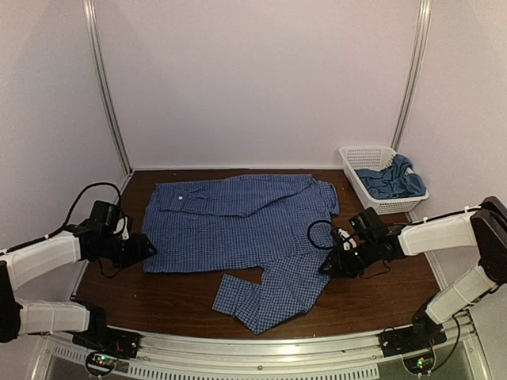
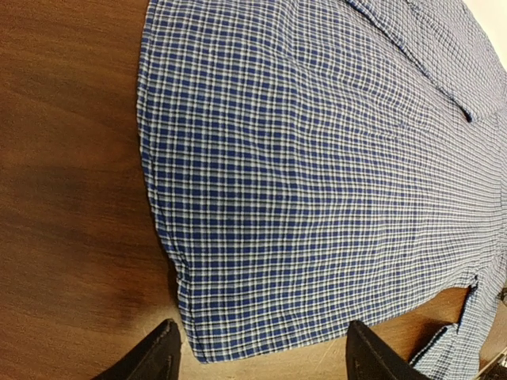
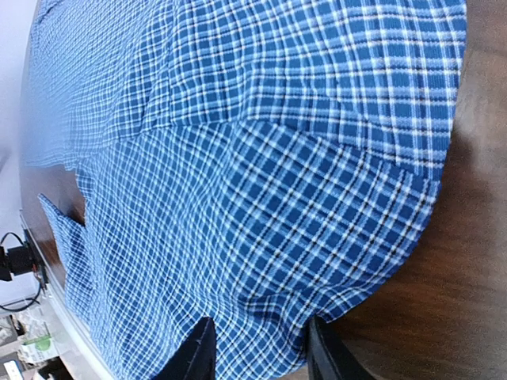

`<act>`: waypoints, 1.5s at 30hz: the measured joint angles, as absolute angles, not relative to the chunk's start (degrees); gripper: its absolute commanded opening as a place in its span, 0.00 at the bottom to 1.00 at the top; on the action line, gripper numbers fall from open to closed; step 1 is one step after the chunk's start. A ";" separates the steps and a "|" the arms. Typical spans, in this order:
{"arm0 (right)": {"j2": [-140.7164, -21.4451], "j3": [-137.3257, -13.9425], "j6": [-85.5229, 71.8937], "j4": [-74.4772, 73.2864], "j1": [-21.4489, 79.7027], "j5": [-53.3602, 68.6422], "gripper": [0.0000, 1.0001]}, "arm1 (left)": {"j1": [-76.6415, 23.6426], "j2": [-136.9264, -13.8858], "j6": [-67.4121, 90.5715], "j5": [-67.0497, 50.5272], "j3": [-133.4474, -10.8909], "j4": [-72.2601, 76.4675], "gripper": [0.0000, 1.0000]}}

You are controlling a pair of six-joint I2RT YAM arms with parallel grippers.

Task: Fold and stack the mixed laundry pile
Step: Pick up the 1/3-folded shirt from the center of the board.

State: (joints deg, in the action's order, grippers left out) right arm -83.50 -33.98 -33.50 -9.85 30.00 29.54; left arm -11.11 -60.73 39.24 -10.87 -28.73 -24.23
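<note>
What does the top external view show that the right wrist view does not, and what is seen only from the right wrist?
Only the top external view shows the white basket at the far right with the teal t-shirt in it, and the whole outline of the checked shirt spread flat. Only the right wrist view shows the right gripper up close: its fingers stand on either side of the shirt's edge, though a firm pinch cannot be judged. Both show the checked shirt and the brown table.
</note>
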 measured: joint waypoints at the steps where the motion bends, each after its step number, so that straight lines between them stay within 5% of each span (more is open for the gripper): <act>1: -83.11 -33.06 -34.57 -8.67 30.74 29.61 0.36 | -11.11 -60.73 39.62 -10.94 -28.62 -24.14 0.72; 9: -82.30 -30.52 -39.51 -6.17 33.15 28.95 0.00 | -11.11 -60.45 41.32 -10.63 -28.34 -24.27 0.72; 33: -76.82 -30.83 -40.29 -11.38 33.15 25.91 0.00 | -11.27 -60.10 45.54 -12.88 -23.42 -26.68 0.40; 41: -76.29 -30.83 -40.27 -11.70 33.15 25.91 0.00 | -11.35 -62.11 47.24 -14.22 -22.61 -24.03 0.00; 45: -74.30 -30.81 -40.29 -12.78 33.50 25.91 0.00 | -11.35 -59.07 48.29 -14.04 -22.59 -25.02 0.00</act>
